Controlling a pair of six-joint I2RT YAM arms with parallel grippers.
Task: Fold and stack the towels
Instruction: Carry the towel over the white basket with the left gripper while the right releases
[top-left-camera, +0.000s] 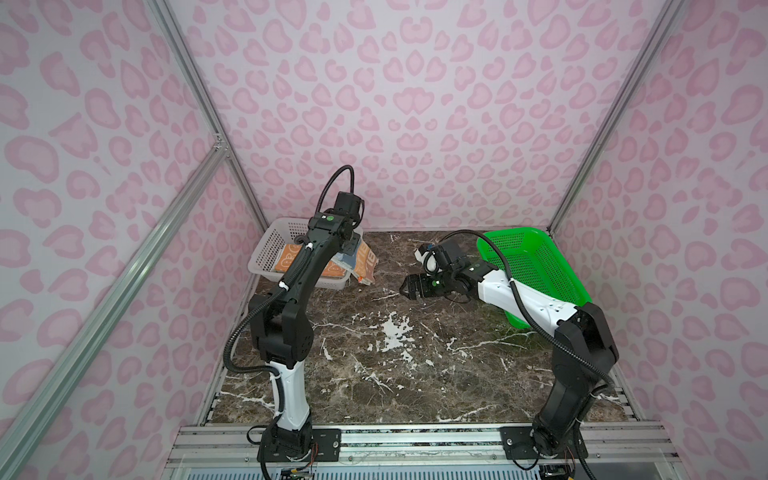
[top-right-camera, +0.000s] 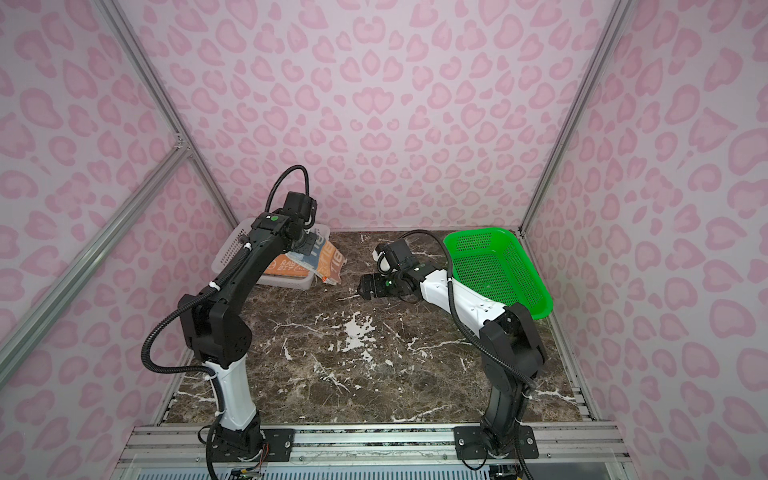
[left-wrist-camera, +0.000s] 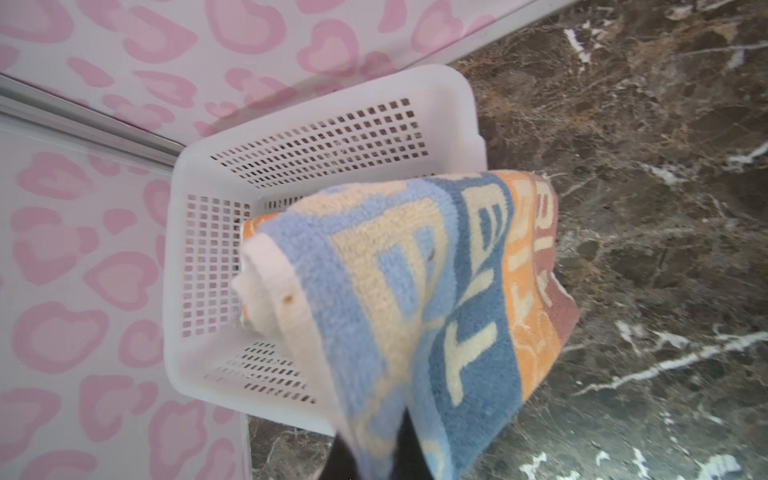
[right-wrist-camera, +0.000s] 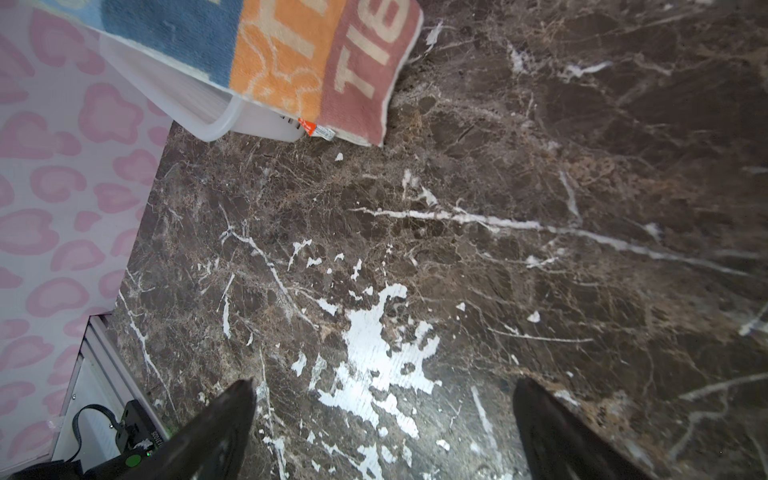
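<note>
picture the table (top-left-camera: 415, 374) as a clock face seen from above: one basket (top-left-camera: 266, 245) sits in the corner at 10 o'clock, the other basket (top-left-camera: 536, 266) at 2 o'clock, well apart. a towel (top-left-camera: 291, 259) lies inside the 10 o'clock basket, and a second towel (top-left-camera: 365, 262) on top of it hangs out over the rim on the 3 o'clock side, down toward the tabletop, with the left gripper (left-wrist-camera: 376, 453) right above it. right gripper (top-left-camera: 406, 286) hovers around 12 o'clock, between the baskets, slightly nearer the 10 o'clock one

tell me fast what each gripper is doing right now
Left gripper: shut on the striped towel.
Right gripper: open, holding nothing.
</note>
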